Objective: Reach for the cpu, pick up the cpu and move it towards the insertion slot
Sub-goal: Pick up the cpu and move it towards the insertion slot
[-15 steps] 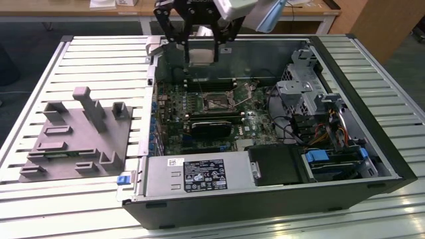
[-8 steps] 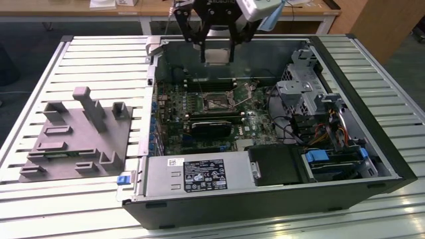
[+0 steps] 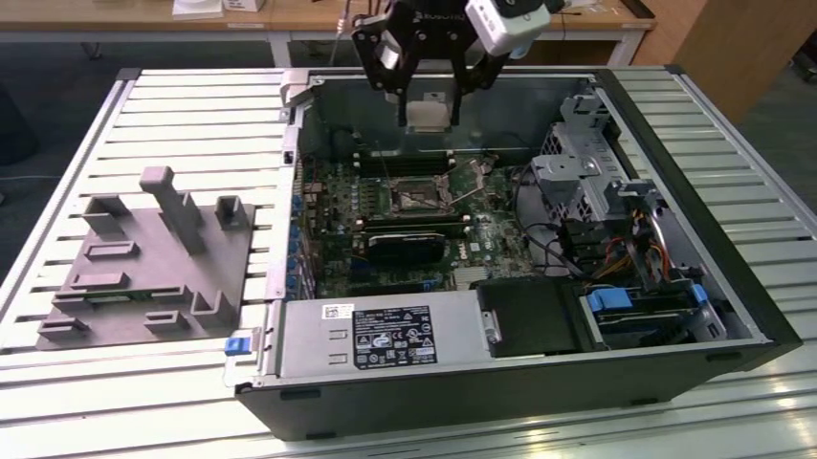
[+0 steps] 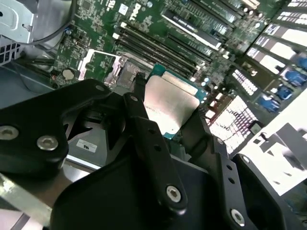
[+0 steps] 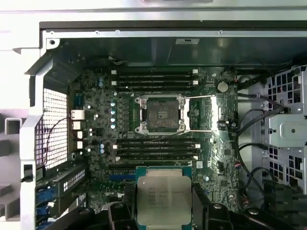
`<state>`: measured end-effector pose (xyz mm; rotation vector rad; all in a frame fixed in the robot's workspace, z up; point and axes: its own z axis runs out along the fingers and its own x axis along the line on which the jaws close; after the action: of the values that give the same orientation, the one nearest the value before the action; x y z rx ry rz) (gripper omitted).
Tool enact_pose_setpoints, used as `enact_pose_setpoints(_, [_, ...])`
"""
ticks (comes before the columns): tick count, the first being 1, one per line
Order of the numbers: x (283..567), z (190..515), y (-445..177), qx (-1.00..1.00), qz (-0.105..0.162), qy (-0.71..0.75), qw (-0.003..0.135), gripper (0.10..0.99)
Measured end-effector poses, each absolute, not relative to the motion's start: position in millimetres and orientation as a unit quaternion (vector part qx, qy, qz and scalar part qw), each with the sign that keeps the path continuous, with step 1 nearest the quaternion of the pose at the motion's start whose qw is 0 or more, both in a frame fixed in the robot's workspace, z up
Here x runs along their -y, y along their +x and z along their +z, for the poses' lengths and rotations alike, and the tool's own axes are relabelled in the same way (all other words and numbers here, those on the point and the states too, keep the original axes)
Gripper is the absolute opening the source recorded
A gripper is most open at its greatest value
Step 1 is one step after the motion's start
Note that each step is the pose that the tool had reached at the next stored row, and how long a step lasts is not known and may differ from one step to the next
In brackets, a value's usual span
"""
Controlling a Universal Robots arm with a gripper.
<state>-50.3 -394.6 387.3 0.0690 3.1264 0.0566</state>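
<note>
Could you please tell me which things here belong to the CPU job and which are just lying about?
Part of the job:
- the cpu, held in the end effector
- the insertion slot, open and unfilled

Just lying about:
- grey plastic tray beside the computer case
- memory slots
- power supply

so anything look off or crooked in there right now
Nothing stands out. The gripper holds the cpu by its edges above the open case, and it sits square in the first wrist view. The insertion slot is open and empty, its frame swung aside. No loose or spilled parts show on the board.
</note>
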Motion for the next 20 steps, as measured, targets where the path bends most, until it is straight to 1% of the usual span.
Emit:
enact_pose_setpoints(12, [372,366,-39,-1.000,0.018,0.022,0.007,0.541])
enact_pose_setpoints(20, [359,359,-30,-1.000,0.018,0.022,0.007,0.541])
